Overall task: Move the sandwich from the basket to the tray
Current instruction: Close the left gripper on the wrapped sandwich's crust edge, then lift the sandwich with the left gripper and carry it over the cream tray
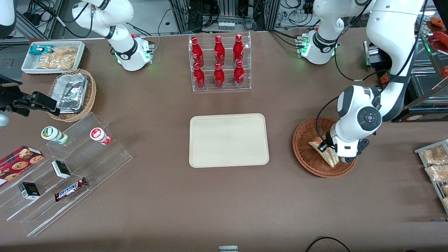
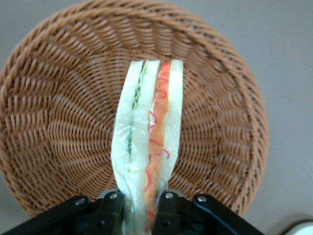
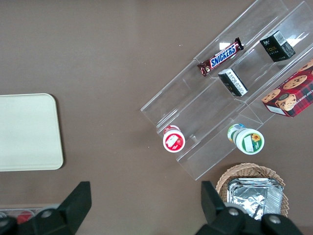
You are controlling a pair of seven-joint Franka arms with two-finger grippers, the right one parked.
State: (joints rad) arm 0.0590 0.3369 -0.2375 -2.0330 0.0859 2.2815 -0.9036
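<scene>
Brown table (image 1: 168, 196) — hand (image 2: 139, 205) clamping sandwich (image 2: 149, 147)

Robot lab staged as snack shop (cable racks (image 1: 227, 14), stocked displays (image 1: 219, 63))

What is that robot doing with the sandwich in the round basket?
The robot's left arm has its tool down in the reddish-brown basket, with its fingers closed on one end of the wrapped sandwich. The sandwich is on its edge over the basket's weave, so it has not left the basket yet. The cream tray in the middle of the table has nothing on it. The sandwich would probably be lifted out and carried to that tray next.
</scene>
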